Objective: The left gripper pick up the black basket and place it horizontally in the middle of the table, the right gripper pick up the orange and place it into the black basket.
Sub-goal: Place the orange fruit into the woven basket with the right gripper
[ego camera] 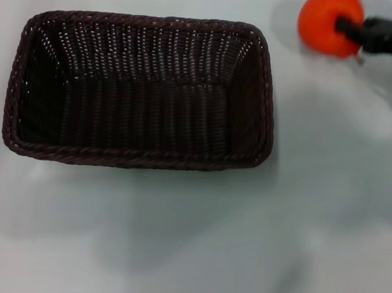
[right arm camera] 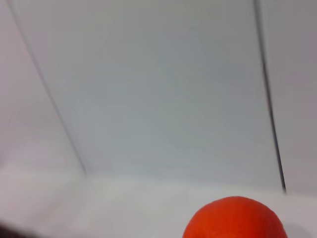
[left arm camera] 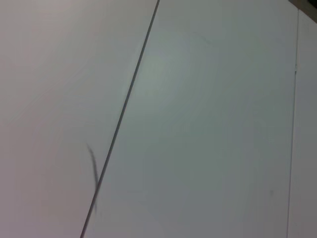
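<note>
Black basket (ego camera: pixel 141 92) near; right gripper (ego camera: pixel 350 31) gripping orange (ego camera: pixel 327 21).

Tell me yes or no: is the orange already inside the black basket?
No. In the head view the orange is held above the table beyond the black basket's far right corner, with the right gripper at it.

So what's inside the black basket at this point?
Nothing: the black basket shows only its bare woven floor and walls. The orange is still outside it, at the far right, with the right gripper at it. No part of the floor is covered.

orange (ego camera: pixel 327 21) right of – behind – basket (ego camera: pixel 134 158)
</note>
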Controlling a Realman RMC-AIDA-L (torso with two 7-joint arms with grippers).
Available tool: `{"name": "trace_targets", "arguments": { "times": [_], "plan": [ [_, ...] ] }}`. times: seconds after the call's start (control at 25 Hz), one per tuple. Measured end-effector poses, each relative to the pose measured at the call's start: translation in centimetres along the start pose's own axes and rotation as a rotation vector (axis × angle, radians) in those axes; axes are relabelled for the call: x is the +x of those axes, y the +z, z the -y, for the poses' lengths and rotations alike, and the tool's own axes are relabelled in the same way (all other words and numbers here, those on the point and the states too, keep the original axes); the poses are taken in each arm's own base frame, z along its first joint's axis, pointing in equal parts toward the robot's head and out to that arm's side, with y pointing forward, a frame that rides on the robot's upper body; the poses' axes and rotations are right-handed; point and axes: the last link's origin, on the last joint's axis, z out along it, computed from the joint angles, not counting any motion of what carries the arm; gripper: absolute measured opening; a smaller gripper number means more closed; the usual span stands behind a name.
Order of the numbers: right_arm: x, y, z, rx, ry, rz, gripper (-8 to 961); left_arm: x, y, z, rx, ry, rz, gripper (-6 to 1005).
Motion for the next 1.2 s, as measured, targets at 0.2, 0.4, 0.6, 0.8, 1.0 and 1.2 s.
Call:
{"name": "trace_targets", "arguments": {
  "times": [0.2,0.4,0.6,0.8,1.0,1.2],
  "plan": [
    [1.7,-0.3,2.0,0.127,0.043,-0.198,222,0.0,-0.3,0.0,0.005,-0.001,0.001,663],
    [2.4,2.6,7.2,0.395,0.050,-0.246,201,-0.2,-0.3,-0.1,0.009,-0.009,-0.001,663],
    [1.7,6.0,12.1,0.578,-0.053,-0.154,170,-0.3,-0.3,-0.3,0.016,-0.021,-0.010,663],
    [1.1,7.1,13.7,0.631,-0.111,-0.094,169,-0.3,-0.3,-0.3,0.016,-0.024,-0.015,663],
    [0.8,6.9,13.5,0.623,-0.095,-0.100,266,-0.3,-0.6,-0.2,0.023,-0.025,-0.016,663],
    [0.7,6.3,13.0,0.604,-0.051,-0.142,591,-0.3,-1.0,-0.1,0.048,-0.034,-0.029,663]
  ]
}}
